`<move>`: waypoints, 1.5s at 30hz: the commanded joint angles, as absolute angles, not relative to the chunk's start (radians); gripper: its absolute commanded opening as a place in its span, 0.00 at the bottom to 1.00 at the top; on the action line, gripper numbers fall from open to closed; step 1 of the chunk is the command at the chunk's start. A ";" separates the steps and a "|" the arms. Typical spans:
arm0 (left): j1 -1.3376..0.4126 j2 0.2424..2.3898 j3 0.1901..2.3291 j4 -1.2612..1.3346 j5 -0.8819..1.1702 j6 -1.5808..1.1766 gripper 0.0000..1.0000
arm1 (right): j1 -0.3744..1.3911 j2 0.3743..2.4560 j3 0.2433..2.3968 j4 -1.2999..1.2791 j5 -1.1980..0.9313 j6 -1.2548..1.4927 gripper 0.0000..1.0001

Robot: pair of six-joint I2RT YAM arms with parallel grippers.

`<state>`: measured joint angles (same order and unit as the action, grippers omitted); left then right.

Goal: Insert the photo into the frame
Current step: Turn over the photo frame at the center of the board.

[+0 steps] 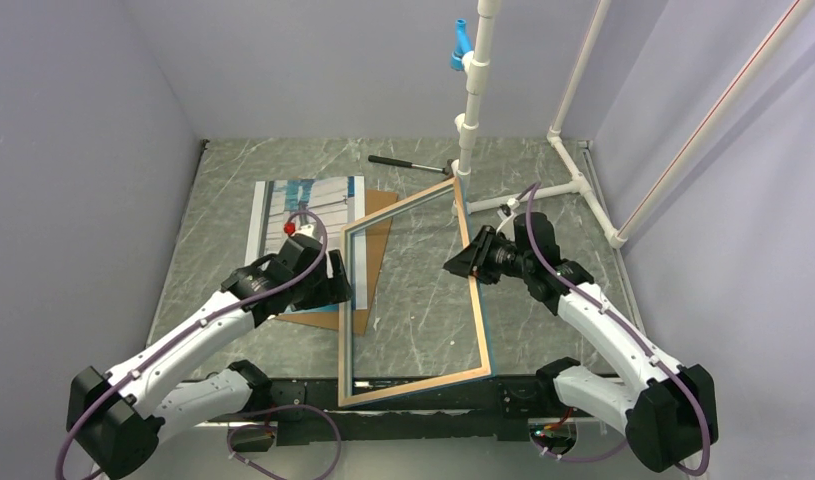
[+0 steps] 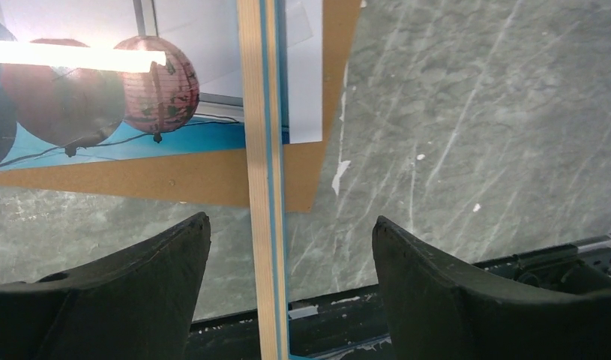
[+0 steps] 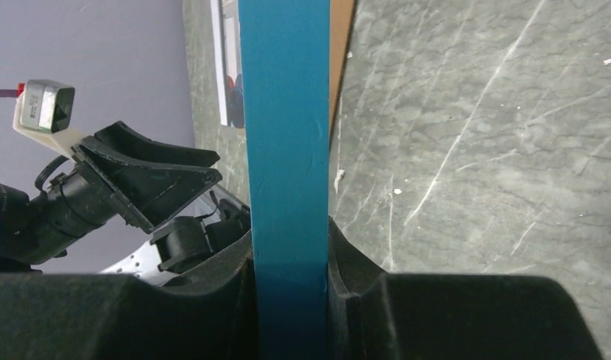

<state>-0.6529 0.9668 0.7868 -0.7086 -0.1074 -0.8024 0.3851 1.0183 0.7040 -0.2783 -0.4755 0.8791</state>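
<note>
The frame [image 1: 398, 203] is held tilted above the table, its light wood back facing up. My right gripper [image 1: 463, 262] is shut on its right rail; in the right wrist view the turquoise rail [image 3: 287, 135] is clamped between the pads [image 3: 291, 251]. My left gripper [image 1: 340, 285] is open around the frame's left rail [image 2: 266, 225], which runs between the fingers [image 2: 175, 255] nearer the left one, touching neither. The photo [image 1: 308, 205] lies face up at the back left, its reddish spheres [image 2: 156, 82] showing in the left wrist view.
A brown backing board [image 1: 380, 225] lies under the photo and juts out past it [image 2: 175, 180]. A white pipe stand [image 1: 473, 110] rises at the back right, with a black tool [image 1: 398, 162] lying beside it. Grey walls close in both sides.
</note>
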 commanded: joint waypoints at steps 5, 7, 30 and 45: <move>-0.609 1.063 0.696 -0.585 -0.047 -0.815 0.81 | 0.368 1.062 0.662 -0.183 -0.334 0.772 0.38; -0.607 1.094 0.675 -0.555 -0.034 -0.814 0.81 | 0.367 1.093 0.670 -0.184 -0.318 0.739 0.48; -0.614 1.386 0.611 -0.372 0.035 -0.806 0.04 | 0.365 1.195 0.665 -0.305 -0.185 0.598 1.00; -0.617 1.297 0.723 -0.474 0.003 -0.787 0.00 | 0.317 1.174 0.716 -0.393 -0.096 0.537 1.00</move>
<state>-0.6159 1.3212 0.6586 -0.4847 -0.0029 -0.7673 0.3321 1.1828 0.6670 -0.3798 -0.1154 0.5598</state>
